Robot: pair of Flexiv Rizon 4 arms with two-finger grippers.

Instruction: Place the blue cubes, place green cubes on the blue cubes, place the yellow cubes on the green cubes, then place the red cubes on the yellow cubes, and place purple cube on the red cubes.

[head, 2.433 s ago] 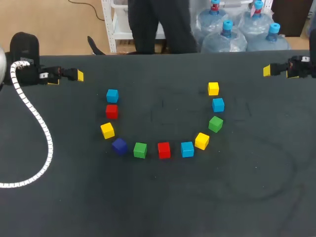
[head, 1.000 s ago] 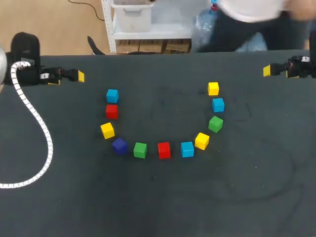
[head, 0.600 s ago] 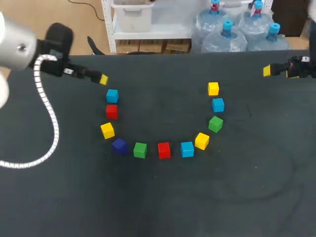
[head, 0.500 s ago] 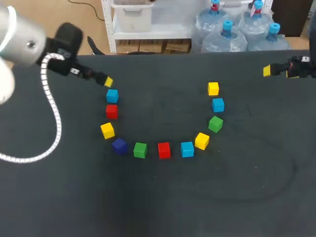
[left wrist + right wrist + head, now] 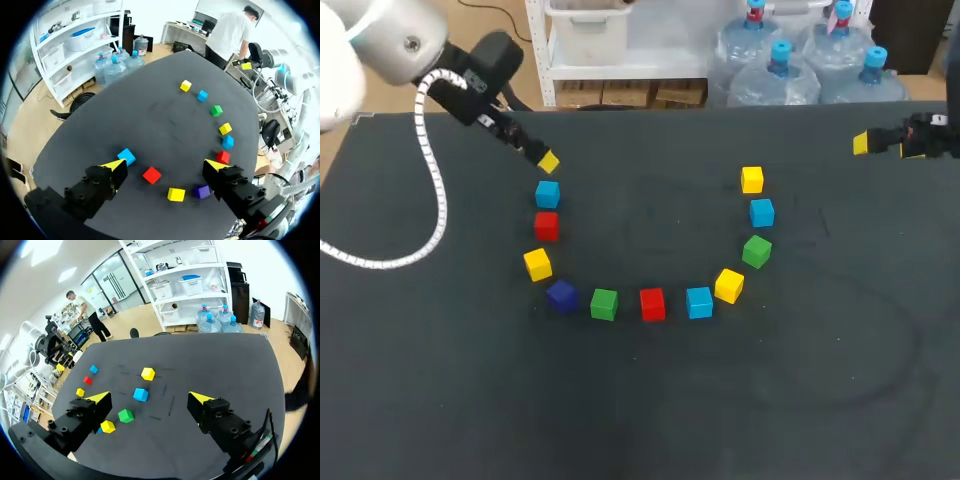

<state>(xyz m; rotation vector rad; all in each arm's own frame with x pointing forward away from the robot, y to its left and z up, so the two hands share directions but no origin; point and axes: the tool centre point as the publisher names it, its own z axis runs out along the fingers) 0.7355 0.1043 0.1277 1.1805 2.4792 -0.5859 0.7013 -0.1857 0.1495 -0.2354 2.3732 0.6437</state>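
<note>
Well, table (image 5: 640, 400): dark and matte, it carried every cube in one loose U-shaped arc, open toward the far edge. Nothing stood on anything else.
Left arm (image 5: 395, 40): stretched in from the far left corner, its white ribbed hose (image 5: 430, 200) looping over the table.
Right gripper (image 5: 150, 399): parked by the far right edge, well apart from the cubes, fingers wide apart and empty.
Left gripper (image 5: 165, 166): fingers spread wide and holding nothing. It hung above the arc's left end, just beyond the blue cube there.
Blue cubes (image 5: 548, 194): three, all flat on the table. One sat at the left tip, one (image 5: 699, 302) at the bottom of the arc and one (image 5: 762, 212) second from the right tip.
Yellow cubes (image 5: 538, 264): three, single and bare on top.
Green cubes (image 5: 604, 304): two, each on the table, not on blue.
Red cubes (image 5: 547, 226): two, likewise unstacked.
Purple cube (image 5: 562, 296): one, low on the left side between a yellow and a green.
Done: nothing, by my reckoning.
Left: all of it. The blue base, then green, yellow, red and purple. The left-tip blue cube looked the likely first pick.
</note>
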